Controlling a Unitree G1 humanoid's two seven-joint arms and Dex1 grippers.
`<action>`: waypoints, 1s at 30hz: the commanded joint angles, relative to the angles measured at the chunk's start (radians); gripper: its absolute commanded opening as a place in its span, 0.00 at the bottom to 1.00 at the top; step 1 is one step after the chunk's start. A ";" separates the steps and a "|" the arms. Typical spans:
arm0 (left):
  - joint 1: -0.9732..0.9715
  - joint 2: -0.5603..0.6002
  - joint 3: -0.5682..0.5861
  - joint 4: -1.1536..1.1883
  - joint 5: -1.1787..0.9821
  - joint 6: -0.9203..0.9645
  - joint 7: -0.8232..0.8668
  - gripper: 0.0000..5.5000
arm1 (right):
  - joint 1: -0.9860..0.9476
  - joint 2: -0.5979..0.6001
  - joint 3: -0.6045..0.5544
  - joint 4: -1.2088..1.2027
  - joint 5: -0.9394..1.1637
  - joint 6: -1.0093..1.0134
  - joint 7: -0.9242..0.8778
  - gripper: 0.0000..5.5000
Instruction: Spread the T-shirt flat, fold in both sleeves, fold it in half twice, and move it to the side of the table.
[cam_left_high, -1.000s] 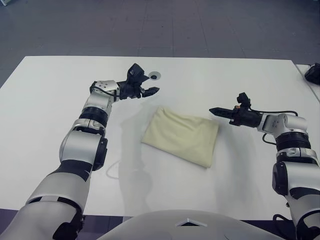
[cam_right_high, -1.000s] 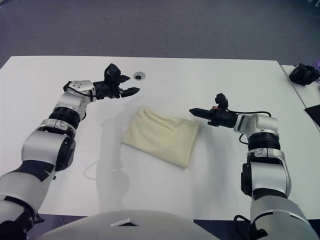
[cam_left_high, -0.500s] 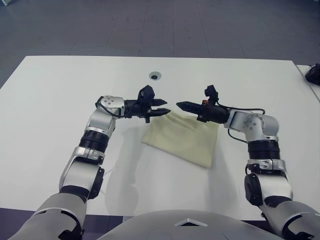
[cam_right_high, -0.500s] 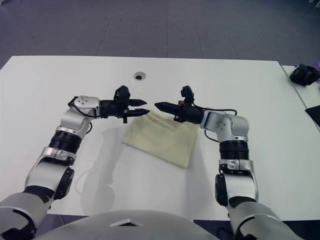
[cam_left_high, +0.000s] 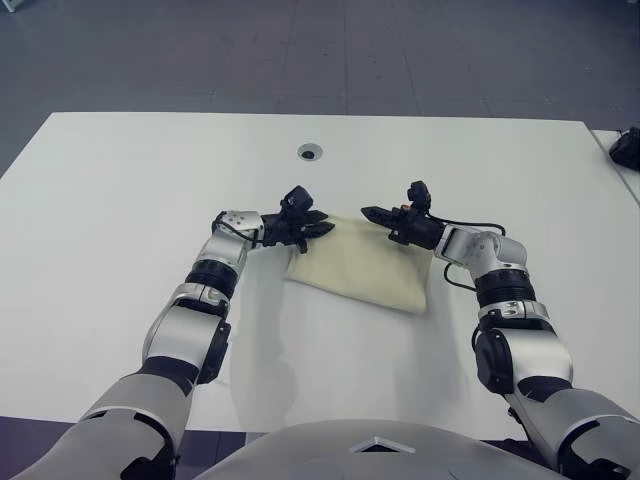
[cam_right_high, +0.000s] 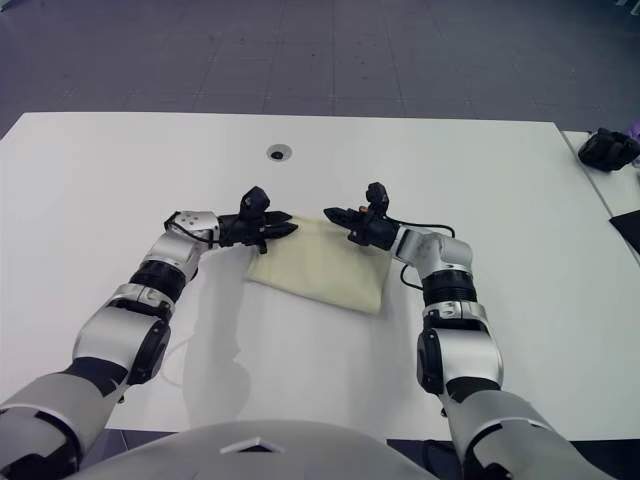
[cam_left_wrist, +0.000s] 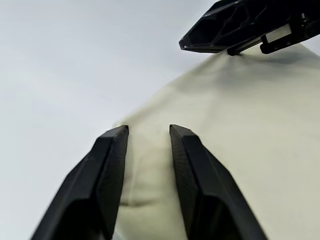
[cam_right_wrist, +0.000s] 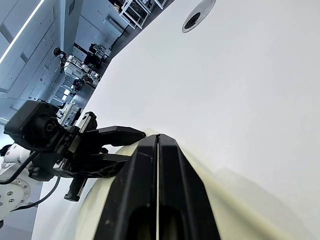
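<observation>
Lying folded on table (cam_left_high: 120, 180) — T-shirt (cam_left_high: 365, 268).

Silver-white segmented arms (cam_left_high: 222, 262) with black joint bands, black wedge-fingered left tool (cam_left_high: 324, 226) and right tool (cam_left_high: 366, 212), looped black cable (cam_left_high: 465, 223).

The T-shirt (cam_left_high: 365, 268) lies on the middle of the table (cam_left_high: 120, 180). The left gripper (cam_left_high: 323, 226) is at its far left corner, the right gripper (cam_left_high: 369, 212) over its far edge. A hole (cam_left_high: 310, 152) lies farther behind.

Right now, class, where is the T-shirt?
In the eye views the folded T-shirt lies at the middle of the table, nearer the robot than the round hole, with the left gripper and right gripper at its far edge.
</observation>
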 joint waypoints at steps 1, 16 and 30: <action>-0.021 0.025 0.012 0.046 0.022 0.017 -0.001 0.41 | 0.061 -0.012 -0.027 -0.019 0.000 0.067 -0.052 0.00; 0.001 0.147 0.252 -0.361 -0.102 -0.047 0.205 0.86 | 0.154 -0.125 0.114 -0.447 0.111 0.281 0.043 0.41; 0.509 0.226 0.472 -1.155 -0.134 0.263 0.548 0.98 | 0.093 -0.086 -0.173 -0.008 -0.035 0.047 -0.537 0.78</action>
